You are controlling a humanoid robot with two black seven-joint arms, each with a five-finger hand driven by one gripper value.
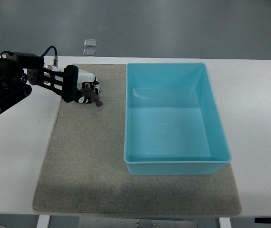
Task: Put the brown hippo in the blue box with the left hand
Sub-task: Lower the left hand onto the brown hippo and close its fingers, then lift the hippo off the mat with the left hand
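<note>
Hippo [89,91] at upper left of frame, on grey mat [92,161], mostly hidden by left hand [71,85]; brown colour not confirmable, long axis unclear. Fingers curled around it, apparently gripping. Blue box [176,164] just right, empty. Right arm absent. No legible labels or writing.

I count one of my hands [76,85] in view, over the far left part of one grey mat [88,161]. One blue box [173,164] sits on the mat's right side. One white table [259,118] carries everything. Beyond the table's far edge lie two small clear squares [90,47].
</note>
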